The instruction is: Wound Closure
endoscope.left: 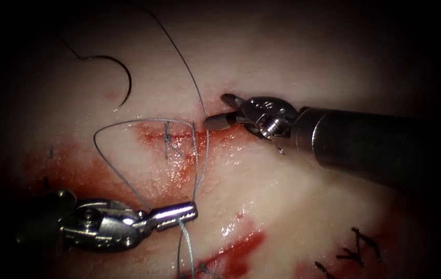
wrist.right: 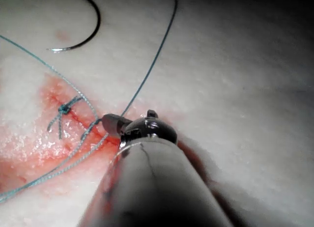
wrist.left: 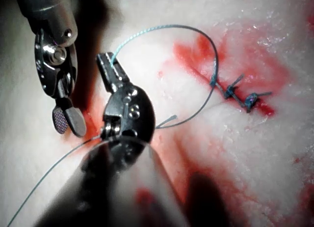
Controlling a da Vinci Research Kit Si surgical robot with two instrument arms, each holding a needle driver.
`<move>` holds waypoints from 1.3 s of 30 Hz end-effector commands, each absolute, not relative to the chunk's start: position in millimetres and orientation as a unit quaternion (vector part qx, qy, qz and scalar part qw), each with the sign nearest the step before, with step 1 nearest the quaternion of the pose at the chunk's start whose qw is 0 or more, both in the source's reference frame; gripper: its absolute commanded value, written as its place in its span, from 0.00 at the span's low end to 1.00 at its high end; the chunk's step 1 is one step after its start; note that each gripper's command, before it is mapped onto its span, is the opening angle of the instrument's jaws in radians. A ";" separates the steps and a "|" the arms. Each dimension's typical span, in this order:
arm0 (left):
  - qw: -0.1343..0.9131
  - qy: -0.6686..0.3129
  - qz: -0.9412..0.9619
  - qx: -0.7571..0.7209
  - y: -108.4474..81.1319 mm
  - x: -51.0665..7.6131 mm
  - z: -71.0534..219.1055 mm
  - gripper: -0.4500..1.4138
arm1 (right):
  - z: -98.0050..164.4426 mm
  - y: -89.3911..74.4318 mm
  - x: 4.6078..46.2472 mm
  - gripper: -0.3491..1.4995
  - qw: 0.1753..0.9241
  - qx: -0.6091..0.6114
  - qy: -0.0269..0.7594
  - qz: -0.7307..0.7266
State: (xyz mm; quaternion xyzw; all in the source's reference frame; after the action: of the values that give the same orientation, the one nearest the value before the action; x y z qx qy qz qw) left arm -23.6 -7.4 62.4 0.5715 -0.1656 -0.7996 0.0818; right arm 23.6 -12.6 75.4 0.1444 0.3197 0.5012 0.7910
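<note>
The left claw [endoscope.left: 179,212] grips the thread [endoscope.left: 111,126], the right claw [endoscope.left: 220,111] stands wide and empty, and the needle [endoscope.left: 119,77] lies free on the wet tissue [endoscope.left: 292,206].

Dark surround at endoscope edges; bright central light

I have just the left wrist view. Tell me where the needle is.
Observer: The needle lies free on the tissue, above the left end of the cut, not in it.
Operator: Now trace the dark thread.
Observer: The dark thread arcs down from above to the cut's right end, beside the open, empty jaws of the right tool; the left tool grips the pale thread.
</note>
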 end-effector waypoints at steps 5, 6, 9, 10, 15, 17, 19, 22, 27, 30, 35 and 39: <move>0.083 -0.166 -0.803 0.566 -6.8 -23.9 62.8 0.00 | 79.2 -11.1 26.0 0.85 0.744 0.170 0.306 0.569; 0.082 -0.166 -0.804 0.565 -6.8 -23.9 62.8 0.00 | 79.5 -11.0 26.2 0.89 0.735 0.173 0.304 0.580; 0.082 -0.166 -0.804 0.566 -6.8 -23.9 62.8 0.00 | 79.8 -10.5 26.7 0.89 0.724 0.183 0.302 0.593; 0.083 -0.165 -0.804 0.565 -6.8 -23.9 62.8 0.00 | 79.7 -10.4 26.9 0.89 0.720 0.186 0.301 0.597; 0.082 -0.166 -0.806 0.563 -6.7 -23.9 63.0 0.00 | 79.8 -10.1 27.9 0.68 0.716 0.189 0.300 0.602; 0.083 -0.166 -0.807 0.561 -6.7 -23.9 63.1 0.00 | 80.1 -10.0 28.3 0.18 0.717 0.195 0.299 0.599; 0.082 -0.166 -0.809 0.557 -6.7 -23.9 63.1 0.00 | 80.3 -9.8 28.4 0.00 0.723 0.189 0.293 0.597; 0.082 -0.166 -0.813 0.553 -6.7 -23.8 63.3 0.00 | 80.5 -9.4 27.9 0.00 0.744 0.142 0.274 0.592; 0.080 -0.168 -0.818 0.545 -6.5 -23.3 63.5 0.00 | 79.4 -10.8 23.8 0.00 0.768 0.108 0.246 0.582; 0.079 -0.168 -0.819 0.543 -6.3 -22.9 63.6 0.00 | 77.3 -13.1 18.7 0.00 0.781 0.064 0.213 0.583; 0.078 -0.169 -0.821 0.540 -6.1 -22.7 63.8 0.00 | 72.5 -16.8 6.7 0.00 0.773 -0.005 0.178 0.608; 0.077 -0.169 -0.821 0.540 -6.1 -22.8 63.8 0.00 | 66.5 -20.7 -3.5 0.00 0.762 -0.030 0.146 0.631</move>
State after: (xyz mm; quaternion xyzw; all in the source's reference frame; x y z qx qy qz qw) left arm -22.2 -6.6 63.3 0.5392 -0.1672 -0.8220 0.0753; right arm -3.3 -20.5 65.8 -0.0324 0.1452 0.6294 0.7627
